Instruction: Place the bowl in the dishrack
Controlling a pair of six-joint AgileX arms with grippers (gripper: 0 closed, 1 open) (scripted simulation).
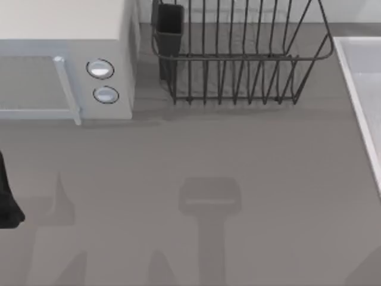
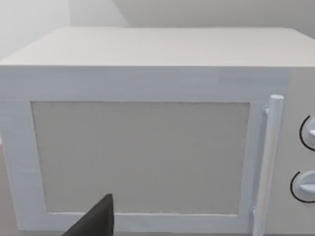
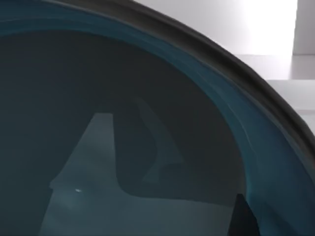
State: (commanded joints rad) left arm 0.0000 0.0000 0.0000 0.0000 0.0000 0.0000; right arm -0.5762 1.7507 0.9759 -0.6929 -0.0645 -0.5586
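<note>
The teal-blue bowl [image 3: 147, 147] lies very close under my right wrist camera, its dark inside and curved rim [image 3: 256, 123] spread across that view. A dark part of my right gripper [image 3: 242, 216] shows just inside the rim. The dishrack [image 1: 238, 56], a dark grey wire basket of thin upright bars, stands at the back of the table, right of centre. It holds a dark cutlery cup [image 1: 169, 30] at its left corner. My left arm [image 1: 7, 196] is parked at the table's left edge, and a dark tip of its gripper [image 2: 96, 221] faces the microwave.
A white microwave [image 1: 65, 65] with two round knobs [image 1: 100, 69] and a bar handle stands at the back left, right beside the rack. A pale raised edge [image 1: 357, 89] runs down the table's right side. Open grey tabletop [image 1: 208, 149] spreads in front of the rack.
</note>
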